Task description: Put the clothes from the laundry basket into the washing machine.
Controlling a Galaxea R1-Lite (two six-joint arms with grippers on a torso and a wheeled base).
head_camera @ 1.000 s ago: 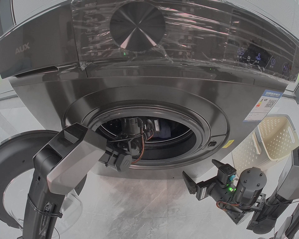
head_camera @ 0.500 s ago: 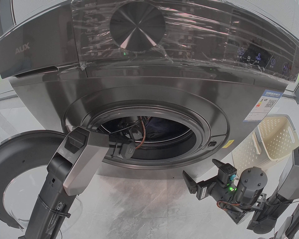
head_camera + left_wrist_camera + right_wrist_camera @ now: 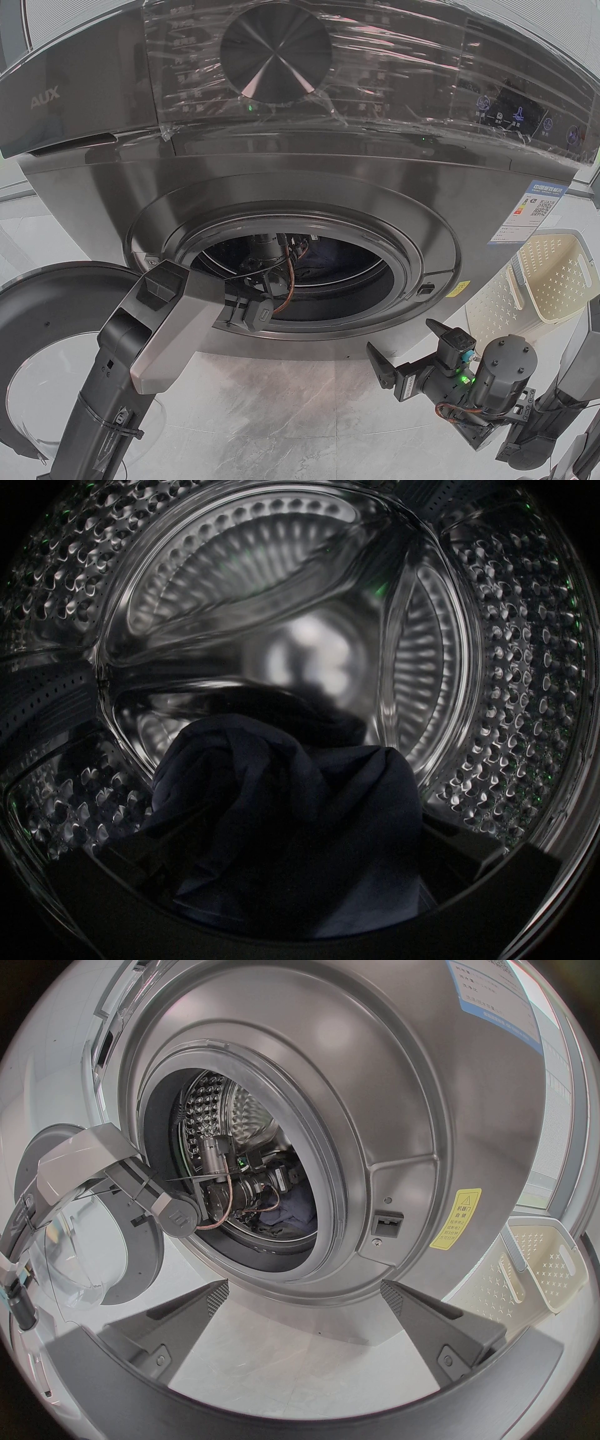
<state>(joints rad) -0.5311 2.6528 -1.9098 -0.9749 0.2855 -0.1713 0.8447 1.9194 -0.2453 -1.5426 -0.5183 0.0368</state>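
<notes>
The washing machine stands with its round opening facing me. My left arm goes in through the opening, and my left gripper is inside the steel drum. Its dark fingers stand open on either side of a dark blue garment that lies bunched on the drum floor. The same garment shows beyond the left wrist in the right wrist view. My right gripper hangs open with nothing in it, low in front of the machine and right of the opening. The cream laundry basket leans at the machine's right side; I see no clothes in it.
The machine's door is swung open to the left, beside my left arm. Grey tiled floor lies in front of the machine. The basket sits close to my right arm.
My left arm pushed deeper into the drum half a second ago, then drew back a little. The right arm has not moved.
</notes>
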